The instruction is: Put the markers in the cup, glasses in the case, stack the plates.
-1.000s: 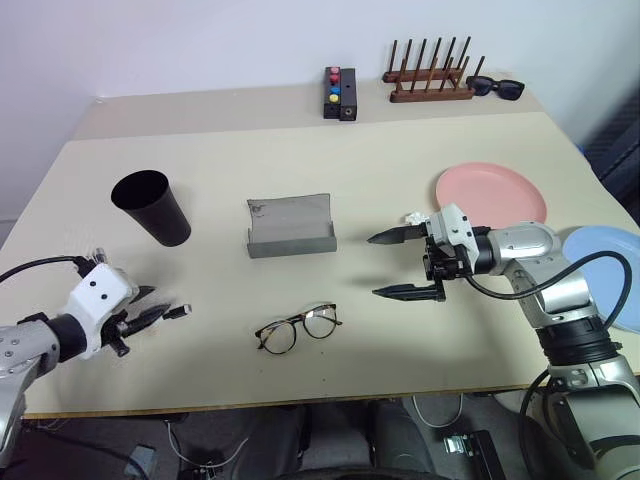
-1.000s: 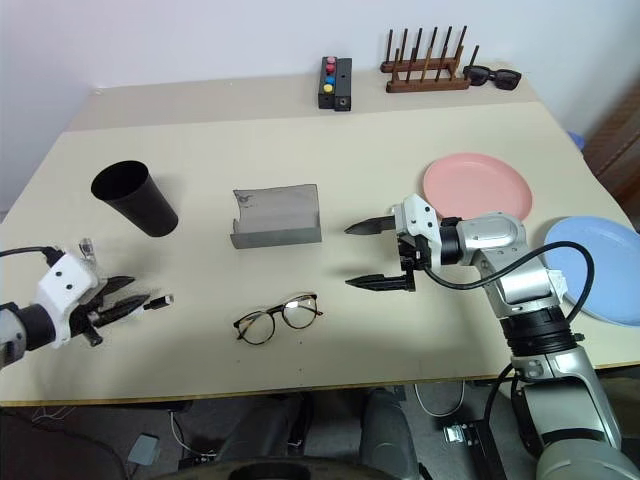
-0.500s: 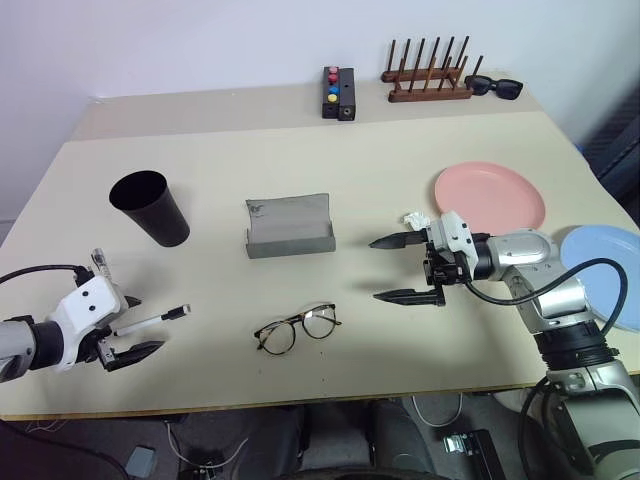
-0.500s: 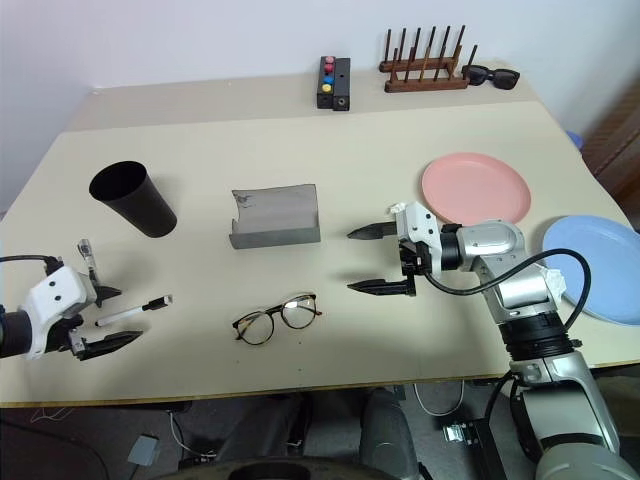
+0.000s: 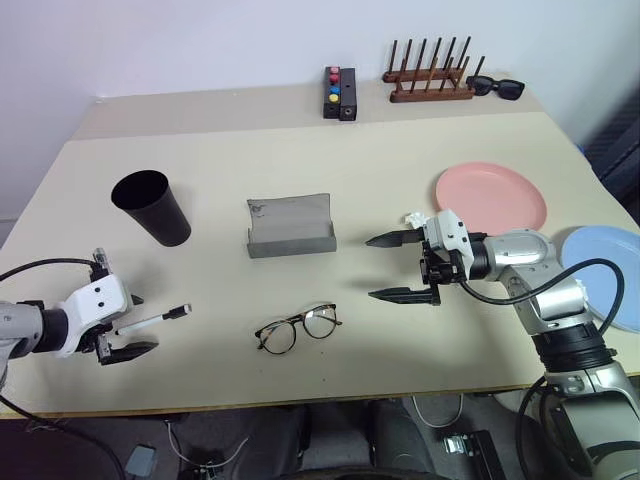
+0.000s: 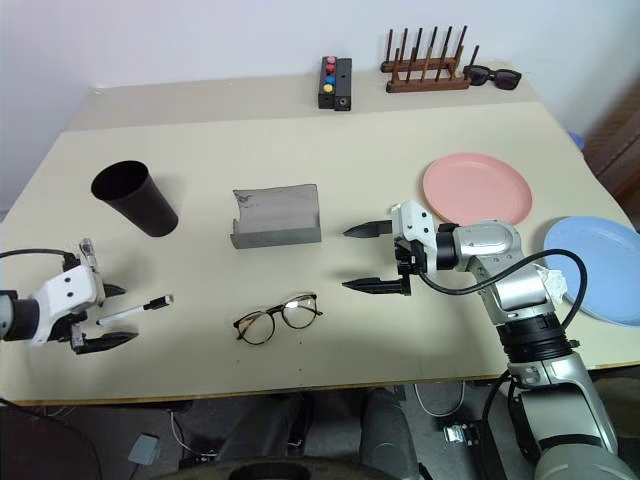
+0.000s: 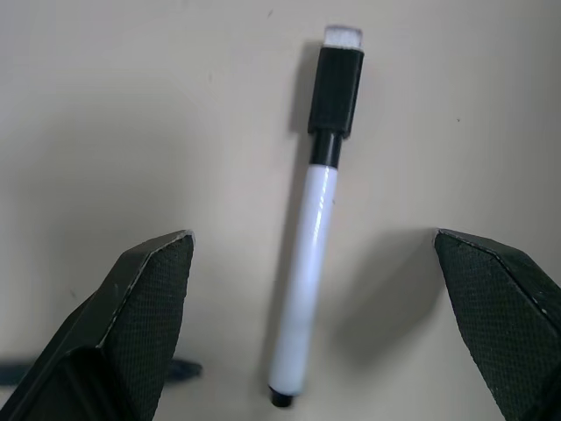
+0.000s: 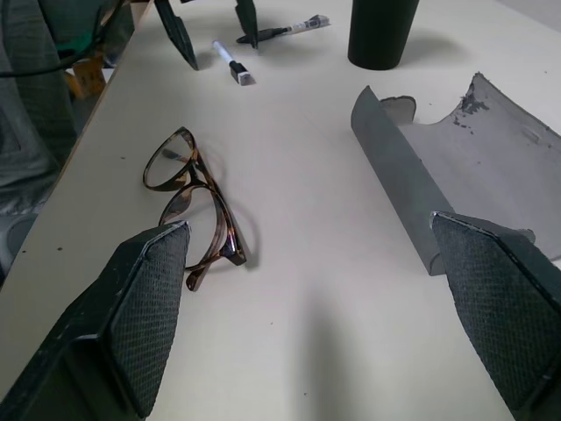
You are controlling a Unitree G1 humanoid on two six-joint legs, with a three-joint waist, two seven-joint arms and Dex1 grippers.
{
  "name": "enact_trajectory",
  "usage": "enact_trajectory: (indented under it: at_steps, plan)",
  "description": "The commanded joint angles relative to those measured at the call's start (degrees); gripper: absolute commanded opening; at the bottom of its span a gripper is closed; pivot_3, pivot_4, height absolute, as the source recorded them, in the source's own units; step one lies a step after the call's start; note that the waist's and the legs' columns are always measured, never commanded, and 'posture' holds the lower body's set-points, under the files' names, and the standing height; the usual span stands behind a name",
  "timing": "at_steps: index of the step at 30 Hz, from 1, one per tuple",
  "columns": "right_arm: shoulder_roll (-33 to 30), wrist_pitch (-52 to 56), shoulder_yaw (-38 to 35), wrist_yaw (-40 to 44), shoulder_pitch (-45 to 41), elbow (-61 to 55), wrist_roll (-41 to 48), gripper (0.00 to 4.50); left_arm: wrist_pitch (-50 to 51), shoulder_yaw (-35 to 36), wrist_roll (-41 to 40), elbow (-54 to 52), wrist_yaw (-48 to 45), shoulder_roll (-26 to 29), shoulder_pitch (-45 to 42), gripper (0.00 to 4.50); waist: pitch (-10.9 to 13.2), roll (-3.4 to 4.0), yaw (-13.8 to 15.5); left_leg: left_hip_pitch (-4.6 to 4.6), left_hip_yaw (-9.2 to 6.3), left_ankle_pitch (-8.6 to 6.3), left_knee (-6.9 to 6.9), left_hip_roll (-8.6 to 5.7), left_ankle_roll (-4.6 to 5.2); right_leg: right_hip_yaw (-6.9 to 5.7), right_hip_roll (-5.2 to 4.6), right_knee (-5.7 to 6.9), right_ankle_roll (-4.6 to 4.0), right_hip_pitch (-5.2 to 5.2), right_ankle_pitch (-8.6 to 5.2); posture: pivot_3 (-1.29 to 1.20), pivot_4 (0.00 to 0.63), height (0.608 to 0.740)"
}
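Seen from the head camera, the grey case point(image 5: 290, 227) stands open mid-worktop point(image 5: 330, 150) and serves as the landmark: the black cup point(image 5: 152, 207) lies to its left, the glasses point(image 5: 297, 328) just in front of it, the pink plate point(image 5: 490, 195) to its right and the blue plate point(image 5: 608, 262) farther right at the worktop's edge. The left gripper point(image 5: 130, 329), far to the front left of the case, has its fingers apart around a white-barrelled marker point(image 5: 150, 320) lying flat; the right gripper point(image 5: 396, 267), just right of the case, hovers with fingers spread and empty. In the left wrist view the marker point(image 7: 317, 206) lies loose between the two fingers point(image 7: 131, 307), touching neither. A good grasp probably means closing across the barrel's middle so it lifts level toward the cup. The right wrist view shows the glasses point(image 8: 197, 206), the case point(image 8: 465, 167) and a second, dark marker point(image 8: 294, 28) near the cup point(image 8: 383, 31). The worktop is pale beige against a white wall, with a wooden rack point(image 5: 430, 72), sunglasses point(image 5: 495, 88) and a small button box point(image 5: 340, 93) behind the case.
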Motion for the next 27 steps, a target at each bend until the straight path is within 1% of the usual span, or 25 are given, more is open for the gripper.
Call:
enact_trajectory:
  at_steps: [1, 6, 7, 9, 11, 12, 13, 16, 23, 27]
  plan:
    - [-0.4, -0.5, -1.1, 0.0, -0.4, -2.3, 0.6, 4.50, -2.1, -2.9, 1.7, 1.7, -0.6, 0.2, -2.0, 4.44, 0.0, 0.03, 0.0, 0.00, -0.01, 0.00, 0.00, 0.00, 0.00, 0.00, 0.00, 0.01, 0.00, 0.00, 0.00, 0.00, 0.150, 0.740]
    - [-0.9, -0.6, -1.6, -0.2, 0.3, -2.8, 0.7, 4.50, -3.1, -3.6, 2.1, 2.6, -1.7, 0.3, -2.6, 4.44, 0.0, 0.05, 0.0, 0.01, 0.00, 0.01, 0.01, -0.01, -0.01, 0.00, 0.00, 0.03, 0.00, -0.01, 0.00, 0.00, 0.150, 0.740]
    - [-0.9, -0.5, -1.6, -0.3, 0.4, -3.0, 0.7, 4.50, -3.1, -3.7, 2.1, 2.6, -1.8, 0.3, -2.7, 4.21, 0.0, 0.05, 0.0, 0.01, 0.00, 0.01, 0.01, -0.01, -0.01, 0.00, 0.00, 0.03, 0.00, -0.01, 0.00, 0.00, 0.150, 0.740]
    - [-0.8, -0.1, -1.5, -0.7, 0.4, -3.6, 0.8, 4.50, -3.3, -3.9, 2.1, 2.8, -2.0, 0.4, -2.7, 3.57, 0.0, 0.07, 0.0, 0.01, 0.00, 0.01, 0.01, -0.01, -0.01, 0.00, 0.00, 0.04, 0.00, -0.01, 0.00, 0.00, 0.150, 0.740]
    - [-0.9, 0.4, -1.5, -1.0, 0.3, -4.1, 0.9, 4.50, -3.4, -3.9, 2.1, 3.0, -2.1, 0.4, -2.7, 2.63, 0.0, 0.08, 0.0, 0.01, -0.01, 0.01, 0.01, -0.01, 0.01, 0.00, 0.00, 0.07, 0.00, -0.01, 0.00, 0.00, 0.150, 0.740]
    - [-0.8, 0.7, -1.4, -1.2, 0.1, -4.3, 0.9, 4.50, -3.5, -3.9, 2.1, 2.9, -2.2, 0.5, -2.5, 2.08, 0.0, 0.08, 0.0, 0.02, -0.02, 0.00, 0.01, -0.01, 0.02, 0.00, 0.00, 0.08, 0.00, -0.01, 0.00, 0.00, 0.150, 0.740]
    - [-0.7, 1.0, -1.3, -1.3, -0.1, -4.4, 0.9, 4.50, -3.6, -3.8, 2.0, 2.8, -2.2, 0.5, -2.3, 1.66, 0.0, 0.08, 0.0, 0.02, -0.04, -0.01, 0.01, -0.01, 0.04, -0.01, 0.00, 0.10, 0.00, -0.01, 0.00, 0.00, 0.150, 0.740]
    - [-0.5, 1.5, -1.1, -1.7, -0.7, -4.5, 0.8, 4.50, -3.7, -3.7, 2.0, 2.7, -2.1, 0.5, -1.7, 0.07, -0.1, 0.08, -0.1, 0.04, -0.04, 0.00, 0.01, -0.01, 0.03, -0.01, 0.01, 0.13, 0.00, -0.01, 0.00, 0.00, 0.150, 0.740]
    - [-0.3, 1.7, -0.8, -1.5, -1.5, -4.0, 0.6, 4.50, -3.1, -2.7, 1.2, 1.6, -1.4, 0.3, -0.3, 0.02, -0.1, 0.09, -0.2, 0.04, -0.03, 0.00, 0.01, -0.01, 0.03, 0.00, 0.01, 0.14, 0.00, -0.02, 0.00, 0.00, 0.150, 0.740]
    - [0.1, 0.5, -0.7, -1.3, -1.4, -2.7, 0.1, 4.50, -2.1, 0.5, -1.3, -1.3, 1.2, -1.4, -0.4, 0.02, -0.1, 0.09, -0.1, 0.04, -0.03, 0.00, 0.00, -0.01, 0.03, 0.00, 0.01, 0.14, 0.00, -0.03, 0.00, 0.00, 0.150, 0.740]
